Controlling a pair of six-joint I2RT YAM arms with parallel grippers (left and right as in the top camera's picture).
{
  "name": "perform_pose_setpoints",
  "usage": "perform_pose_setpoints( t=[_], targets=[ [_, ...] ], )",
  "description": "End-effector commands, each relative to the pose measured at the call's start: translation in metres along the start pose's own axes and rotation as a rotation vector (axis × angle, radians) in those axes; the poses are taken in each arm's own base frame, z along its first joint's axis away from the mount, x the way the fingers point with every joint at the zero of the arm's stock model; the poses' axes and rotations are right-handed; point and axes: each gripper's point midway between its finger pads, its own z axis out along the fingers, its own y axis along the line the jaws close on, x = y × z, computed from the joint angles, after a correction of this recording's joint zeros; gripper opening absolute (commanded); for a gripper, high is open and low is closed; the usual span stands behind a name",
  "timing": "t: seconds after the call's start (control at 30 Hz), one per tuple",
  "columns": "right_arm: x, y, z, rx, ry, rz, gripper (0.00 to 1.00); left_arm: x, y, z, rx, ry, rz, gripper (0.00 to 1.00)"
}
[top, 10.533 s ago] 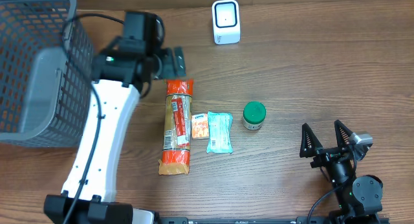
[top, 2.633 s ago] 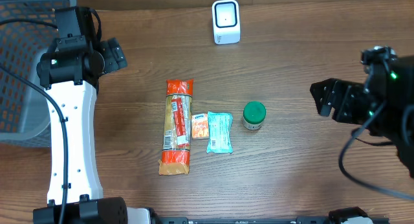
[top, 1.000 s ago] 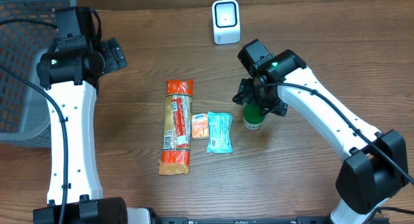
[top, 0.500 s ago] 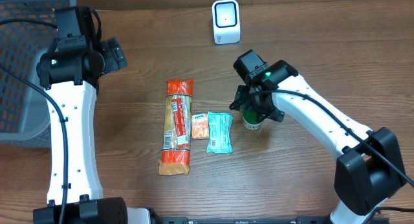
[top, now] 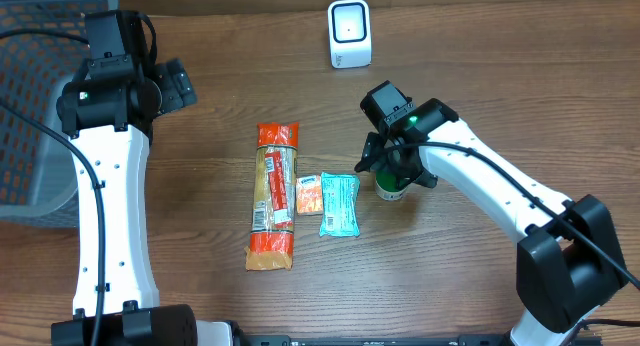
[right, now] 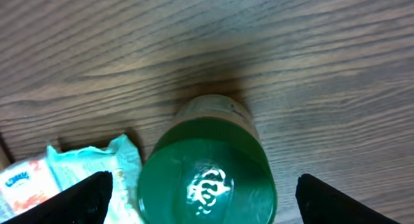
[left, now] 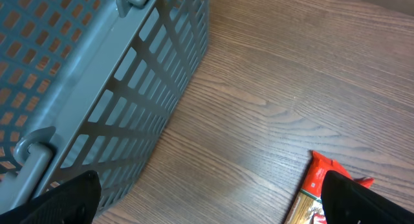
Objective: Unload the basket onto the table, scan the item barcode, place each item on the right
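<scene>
The overhead camera looks straight down on the whole table (top: 480, 76) from high up. The left wrist camera, at the far left, looks down at a slant on the basket (left: 129, 88) wall and the red end of the long packet (left: 318, 188). The right wrist camera hangs close above the jar (right: 207, 179) and the teal packet (right: 103, 166). The overhead view shares all four.

Overhead, a brown wood-grain worktop (top: 520, 66) fills the view edge to edge, grain running left to right. Light falls evenly, shadows soft. Close up, darker streaks show in the grain.
</scene>
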Motion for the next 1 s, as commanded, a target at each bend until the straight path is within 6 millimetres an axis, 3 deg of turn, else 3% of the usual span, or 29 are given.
perform_pose_setpoints(
  t=[0.0, 0.23, 0.5, 0.8, 0.97],
  targets=[
    [0.0053, -0.0044, 0.0114, 0.024, -0.001, -0.005, 0.93, -0.0081, 0.0031, -0.0102, -0.005, -0.035, 0.000, 1.00],
    [0.0049, -0.0039, 0.0115, 0.022, -0.003, -0.005, 0.78, -0.0081, 0.0031, -0.0102, -0.005, -0.035, 0.000, 1.00],
    [0.0049, -0.0038, 0.0115, 0.021, -0.002, -0.126, 0.70, -0.0081, 0.0031, -0.0102, -0.005, -0.035, 0.000, 1.00],
    [0.0046, -0.0039, 0.0115, 0.023, 0.000, -0.391, 0.70, -0.0080, 0.0032, -0.0102, -0.005, -0.035, 0.000, 1.00],
    [-0.0006, -0.0072, 0.0113, 0.049, -0.025, -0.396, 0.73, -0.0081, 0.0031, -0.0102, -0.005, -0.035, 0.000, 1.00]
  ],
)
